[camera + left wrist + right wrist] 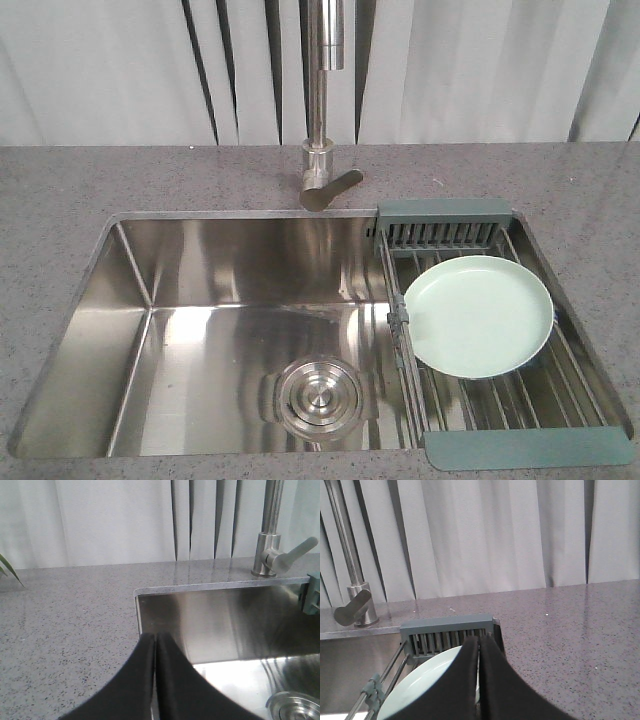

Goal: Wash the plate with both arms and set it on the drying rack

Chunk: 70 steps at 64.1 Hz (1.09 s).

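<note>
While the plate [478,316] lies flat on the drying rack [500,400] at the right of the front picture, both grippers are pressed together, holding nothing: the left gripper [155,640] on the near side of the sink [225,625], the right gripper [479,642] on the near side of the plate.

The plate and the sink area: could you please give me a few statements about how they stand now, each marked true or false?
1. The plate lies on the drying rack. True.
2. The plate sits in the sink basin over the drain. False: the drain is uncovered, and the plate is on the rack to its right.
3. The left gripper is shut and holds nothing. True.
4. The right gripper is clamped on the plate's rim. False: it is shut and empty, with the plate behind it.
5. Water is running from the faucet. False: no stream shows.
</note>
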Tool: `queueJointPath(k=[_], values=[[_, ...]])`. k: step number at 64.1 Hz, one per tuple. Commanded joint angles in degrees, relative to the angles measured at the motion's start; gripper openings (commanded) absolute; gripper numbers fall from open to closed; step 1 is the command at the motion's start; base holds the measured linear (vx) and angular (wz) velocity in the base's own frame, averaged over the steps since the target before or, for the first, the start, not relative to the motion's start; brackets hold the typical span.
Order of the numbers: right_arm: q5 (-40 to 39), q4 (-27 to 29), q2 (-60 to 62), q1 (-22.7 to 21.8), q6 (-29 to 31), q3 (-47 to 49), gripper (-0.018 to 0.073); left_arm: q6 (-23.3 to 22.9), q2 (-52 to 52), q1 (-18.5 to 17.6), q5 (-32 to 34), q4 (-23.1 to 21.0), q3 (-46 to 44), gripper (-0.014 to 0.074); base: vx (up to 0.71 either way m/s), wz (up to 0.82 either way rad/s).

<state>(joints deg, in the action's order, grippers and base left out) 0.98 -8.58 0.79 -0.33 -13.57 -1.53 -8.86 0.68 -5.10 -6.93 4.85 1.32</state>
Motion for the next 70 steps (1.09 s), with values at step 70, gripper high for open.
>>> queueJointPath(k=[70], values=[[-4.75,-0.13,0.4,-0.4,-0.01,-0.21,-0.0003,0.01,0.89,0.04,3.76,-0.5,1.29,-0.0006,0.0,0.0]])
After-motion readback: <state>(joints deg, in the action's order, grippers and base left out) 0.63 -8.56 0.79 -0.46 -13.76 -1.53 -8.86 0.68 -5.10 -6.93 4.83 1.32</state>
